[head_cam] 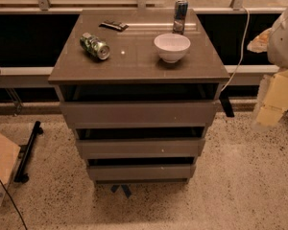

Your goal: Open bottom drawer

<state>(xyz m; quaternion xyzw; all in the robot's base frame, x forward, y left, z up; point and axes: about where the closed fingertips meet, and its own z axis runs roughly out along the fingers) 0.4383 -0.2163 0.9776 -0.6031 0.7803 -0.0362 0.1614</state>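
Observation:
The bottom drawer (140,172) is the lowest and narrowest of three plain grey-brown fronts on the cabinet (134,61), close to the floor. A thin dark gap runs above its front. Above it are the middle front (140,147), which has a small white speck, and the widest top front (139,113). My arm's white shell (284,32) is at the right edge. The pale yellowish gripper (277,97) hangs below it, well right of the cabinet, above the top drawer's height and apart from all the drawers.
On the cabinet top are a green can (95,46) lying on its side, a white bowl (172,47), an upright can (180,14) and a dark flat object (114,25). A cardboard box (0,171) and a black bar (28,150) lie on the floor to the left. A white cable (237,51) hangs on the right.

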